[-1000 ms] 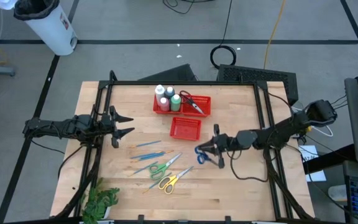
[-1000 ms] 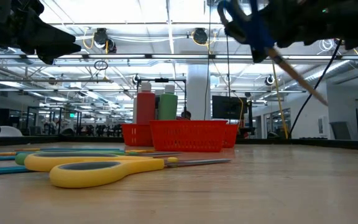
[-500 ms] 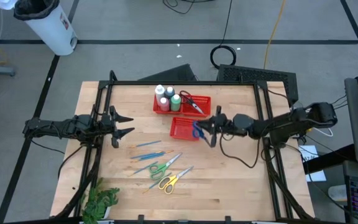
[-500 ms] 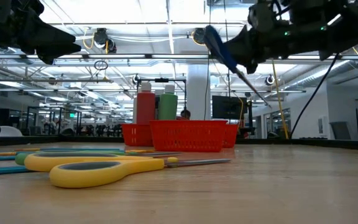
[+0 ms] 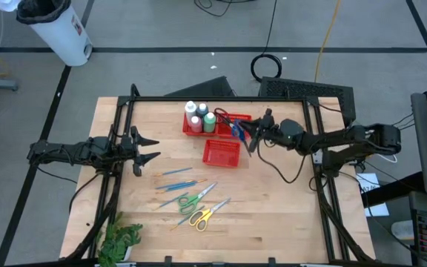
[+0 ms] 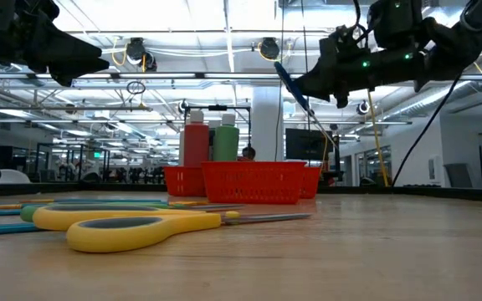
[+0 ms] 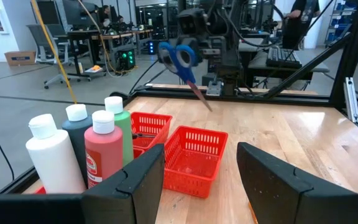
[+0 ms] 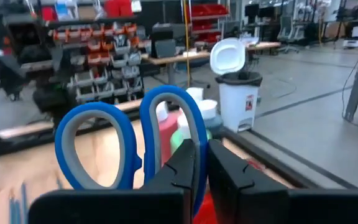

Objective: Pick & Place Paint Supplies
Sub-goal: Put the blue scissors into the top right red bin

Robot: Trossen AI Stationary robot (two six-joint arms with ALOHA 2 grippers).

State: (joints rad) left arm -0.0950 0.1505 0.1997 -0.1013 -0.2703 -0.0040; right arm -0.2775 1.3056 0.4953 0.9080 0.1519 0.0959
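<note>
Table (image 5: 288, 215) of pale wood carries three red mesh baskets; the far left basket (image 5: 243, 126) holds white-capped bottles (image 5: 199, 116) and the far right one red-handled scissors (image 5: 226, 121), the near basket (image 5: 221, 153) sits just in front. Right gripper (image 5: 247, 133) hangs above the far right basket's right end, clamped on blue-handled scissors (image 5: 237, 132). Left gripper (image 5: 151, 148) waits over the table's left side, fingers apart. Green-handled scissors (image 5: 191, 199), yellow-handled scissors (image 5: 201, 216) and thin brushes (image 5: 175, 172) lie nearer the front.

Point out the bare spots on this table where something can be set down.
Bare wood lies right of the front red basket, and along the table's near edge right of the yellow scissors. It is crowded around the brushes and the bottles.
</note>
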